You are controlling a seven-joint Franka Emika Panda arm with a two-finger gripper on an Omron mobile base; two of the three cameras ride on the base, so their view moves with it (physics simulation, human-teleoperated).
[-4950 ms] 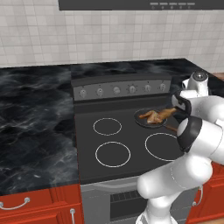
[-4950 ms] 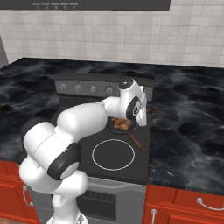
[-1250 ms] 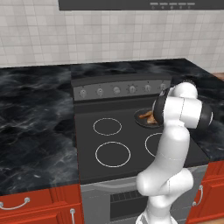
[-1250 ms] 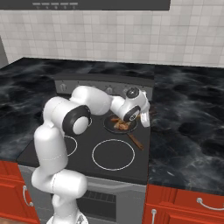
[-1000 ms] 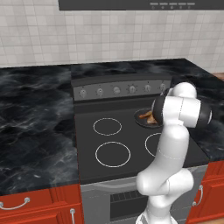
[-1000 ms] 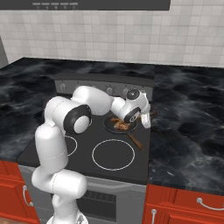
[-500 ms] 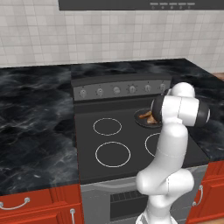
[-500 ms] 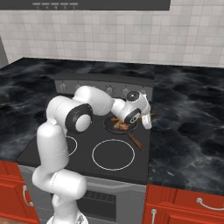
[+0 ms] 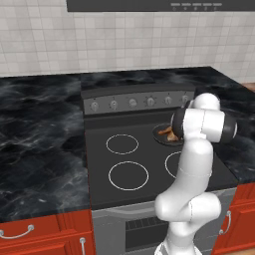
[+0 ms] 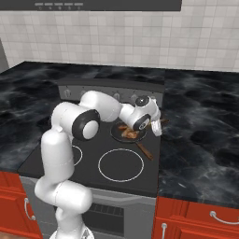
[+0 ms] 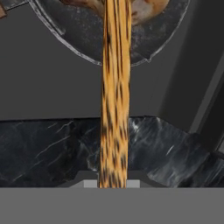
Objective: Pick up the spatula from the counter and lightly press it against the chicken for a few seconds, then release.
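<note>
My end effector is closed on the spatula, whose far end lies across the chicken in the pan. I note barely any motion this last second; press appears under way

Dark pan on black stovetop, back right burner, marble counter alongside.

We see the chicken in the pan on the stove's rear right burner; the spatula crosses the rim above it; the surface lies right.
</note>
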